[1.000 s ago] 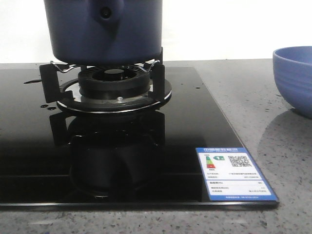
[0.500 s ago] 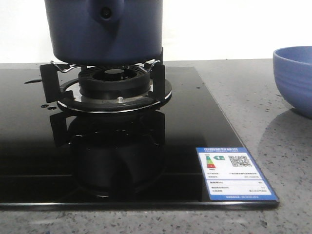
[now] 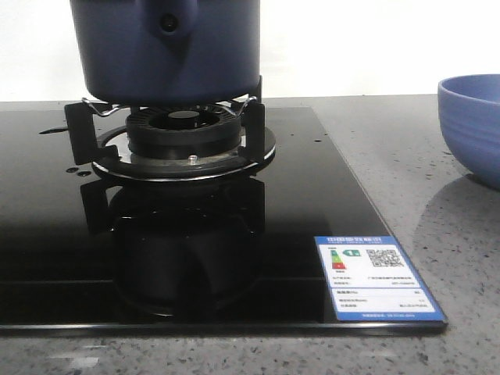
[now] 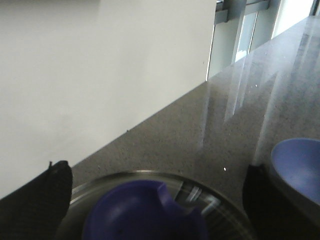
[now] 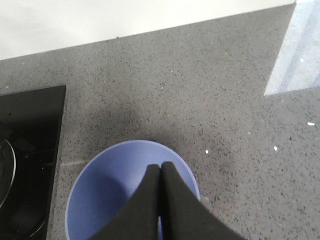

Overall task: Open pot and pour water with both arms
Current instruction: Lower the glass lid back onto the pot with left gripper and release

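Pot (image 3: 166, 48) seated on burner (image 3: 184, 134). Left gripper (image 4: 155, 200) spread wide, straddling pot lid knob (image 4: 145, 212). Right gripper (image 5: 161, 172) pressed together above bowl (image 5: 100, 200), well apart from pot.

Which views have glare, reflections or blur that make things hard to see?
Front view: the glossy hob mirrors the burner. Left wrist view: the lid knob is soft and close; streaks of glare cross the counter. Right wrist view: sharp.

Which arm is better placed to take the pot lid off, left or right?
Left, most likely. The left gripper is open, its fingers either side of the blue knob on the glass lid. The right gripper is shut, above the blue bowl, away from the pot.
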Tool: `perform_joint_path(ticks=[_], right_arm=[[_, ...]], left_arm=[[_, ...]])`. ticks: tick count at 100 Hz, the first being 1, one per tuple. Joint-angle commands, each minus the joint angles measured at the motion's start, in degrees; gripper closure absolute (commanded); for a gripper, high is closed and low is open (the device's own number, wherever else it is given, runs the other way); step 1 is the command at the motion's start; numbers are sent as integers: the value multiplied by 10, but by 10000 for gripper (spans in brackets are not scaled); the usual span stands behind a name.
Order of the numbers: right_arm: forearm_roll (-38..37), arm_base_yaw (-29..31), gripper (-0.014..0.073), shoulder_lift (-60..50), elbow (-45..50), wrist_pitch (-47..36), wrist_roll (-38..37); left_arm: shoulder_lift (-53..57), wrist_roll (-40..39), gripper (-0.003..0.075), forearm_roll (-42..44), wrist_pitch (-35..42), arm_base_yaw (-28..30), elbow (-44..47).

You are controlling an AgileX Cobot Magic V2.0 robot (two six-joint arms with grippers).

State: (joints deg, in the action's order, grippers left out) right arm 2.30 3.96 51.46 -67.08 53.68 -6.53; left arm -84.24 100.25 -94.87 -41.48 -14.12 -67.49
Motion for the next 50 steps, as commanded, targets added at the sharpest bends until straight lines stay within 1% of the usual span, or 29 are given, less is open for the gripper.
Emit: perform_joint_path(ticks=[1, 6, 11, 16, 18, 24, 32, 33, 37, 38, 50], right_arm=[[0, -7, 657, -2, 12, -78, 22], [0, -18, 657, -6, 29, -100, 37], [0, -29, 657, -16, 53, -128, 57], [0, -42, 657, -28, 83, -166, 76], [0, -49, 657, -35, 97, -185, 84], [0, -67, 657, -56, 144, -236, 99], [0, -96, 657, -95, 199, -304, 99], [0, -98, 657, -98, 209, -309, 99], [0, -113, 657, -120, 236, -337, 99], [0, -115, 657, -123, 251, -342, 99], [0, -158, 657, -188, 327, -410, 99]], left_arm=[[65, -14, 97, -25, -7, 1, -21], [93, -18, 150, -22, -2, 6, -17], [129, -26, 233, -20, 12, 14, -8], [163, -38, 344, -17, 31, 26, 8], [179, -42, 372, -17, 40, 31, 14], [222, -73, 496, -6, 67, 49, 43], [289, -109, 652, 25, 97, 78, 88], [295, -113, 652, 31, 102, 80, 98], [327, -124, 734, 50, 113, 93, 126], [333, -125, 744, 53, 115, 94, 131], [410, -150, 741, 79, 137, 102, 215]])
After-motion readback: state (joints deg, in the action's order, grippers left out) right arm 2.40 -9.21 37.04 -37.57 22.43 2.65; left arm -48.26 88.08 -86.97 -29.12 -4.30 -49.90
